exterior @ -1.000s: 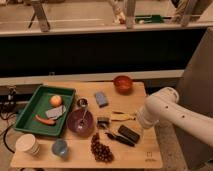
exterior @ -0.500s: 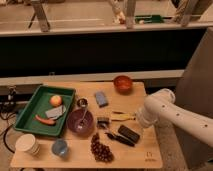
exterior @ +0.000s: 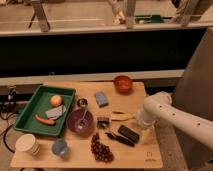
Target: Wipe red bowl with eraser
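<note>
I've got the gripper (exterior: 144, 131) low over the table (exterior: 150, 155), well to the camera side of the red bowl (exterior: 122, 83), its fingers spread with nothing between them as far as I can tell. The eraser (exterior: 129, 133) lies free on the table just beside it, also well nearer the camera than the red bowl and almost straight below it in view; its long axis runs diagonally, far end up-left, near end down-right toward the gripper. I can read no brand or label; a small mark on the table's near corner is too small to read.
</note>
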Robot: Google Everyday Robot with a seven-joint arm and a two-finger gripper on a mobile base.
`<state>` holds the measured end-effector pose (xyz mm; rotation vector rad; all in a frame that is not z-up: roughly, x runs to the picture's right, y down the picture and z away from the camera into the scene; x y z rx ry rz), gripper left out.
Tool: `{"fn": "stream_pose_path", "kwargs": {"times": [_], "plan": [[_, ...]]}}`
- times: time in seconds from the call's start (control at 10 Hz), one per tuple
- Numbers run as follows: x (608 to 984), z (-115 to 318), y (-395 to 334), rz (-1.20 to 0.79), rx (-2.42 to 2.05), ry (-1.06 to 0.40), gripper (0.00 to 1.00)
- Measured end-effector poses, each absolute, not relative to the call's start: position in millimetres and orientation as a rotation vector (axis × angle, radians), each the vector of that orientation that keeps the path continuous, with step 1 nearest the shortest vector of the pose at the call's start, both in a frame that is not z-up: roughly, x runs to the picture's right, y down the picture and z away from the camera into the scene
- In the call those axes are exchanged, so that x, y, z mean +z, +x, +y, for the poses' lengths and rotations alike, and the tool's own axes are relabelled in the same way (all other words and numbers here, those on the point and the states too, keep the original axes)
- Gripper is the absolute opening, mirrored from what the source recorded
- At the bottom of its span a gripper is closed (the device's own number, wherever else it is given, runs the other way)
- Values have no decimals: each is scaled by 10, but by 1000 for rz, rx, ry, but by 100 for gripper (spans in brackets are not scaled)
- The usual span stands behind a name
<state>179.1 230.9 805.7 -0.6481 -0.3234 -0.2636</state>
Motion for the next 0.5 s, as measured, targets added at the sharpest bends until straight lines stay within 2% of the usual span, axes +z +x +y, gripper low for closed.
{"fn": "stream_pose_path", "kwargs": {"times": [0.5], "plan": [[8129,2508,1808,-349,-248,-677,80]]}}
